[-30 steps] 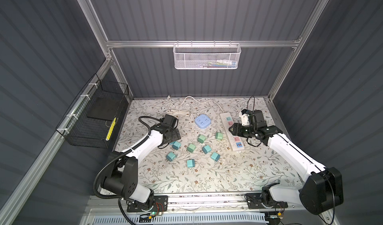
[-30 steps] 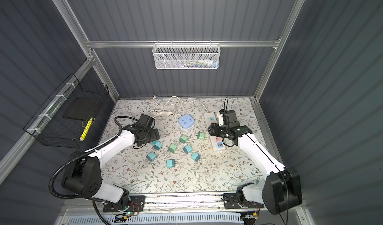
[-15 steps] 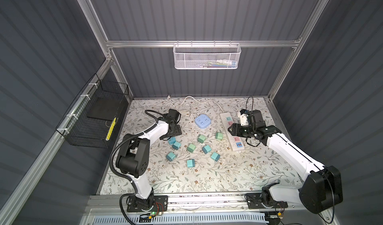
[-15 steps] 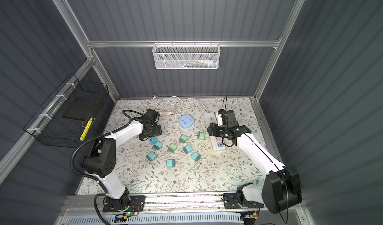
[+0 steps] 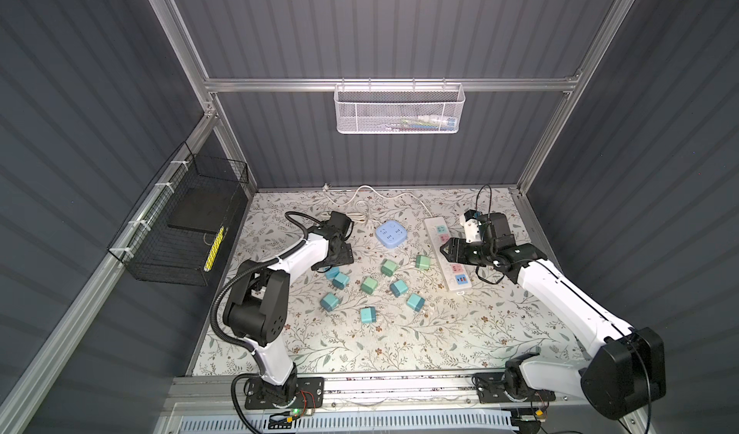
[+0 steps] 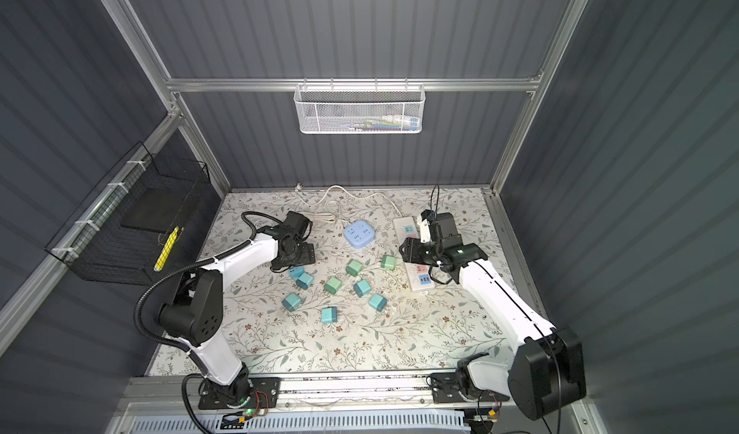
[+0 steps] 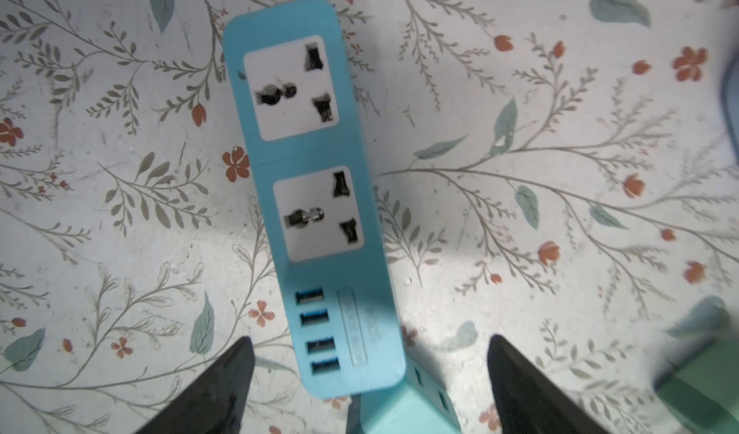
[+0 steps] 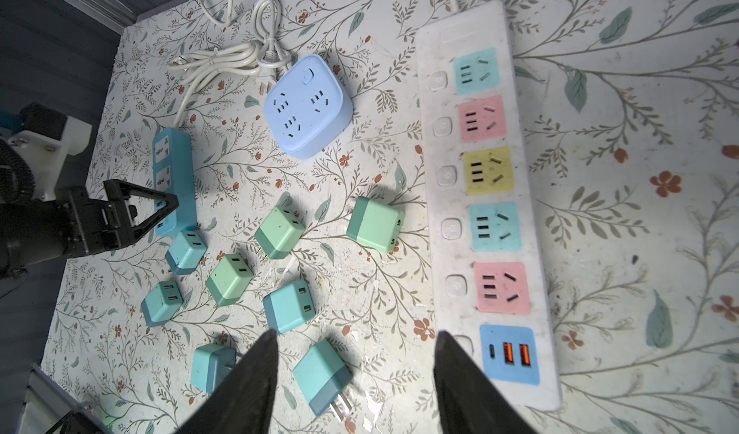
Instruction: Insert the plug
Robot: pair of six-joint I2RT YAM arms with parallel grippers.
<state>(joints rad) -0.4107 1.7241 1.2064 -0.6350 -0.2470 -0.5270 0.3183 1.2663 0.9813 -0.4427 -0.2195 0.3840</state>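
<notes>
Top-down shot of a floral-cloth table w/ two white robot arms reaching in from the front. Eight small teal and green plug cubes lie loose mid-table, none in a socket. Behind them sits a pale blue square socket block. To its right a long white power strip w/ coloured sockets runs front to back. A coiled white cable lies near the back wall.

L gripper points down over the USB end of a short teal power strip. Its jaws are spread wide, either side of that end but not touching it, and it holds nothing. One teal plug sits just beside the same end of the strip.

R gripper hovers above the white strip's middle, jaws approx half apart, empty.
</notes>
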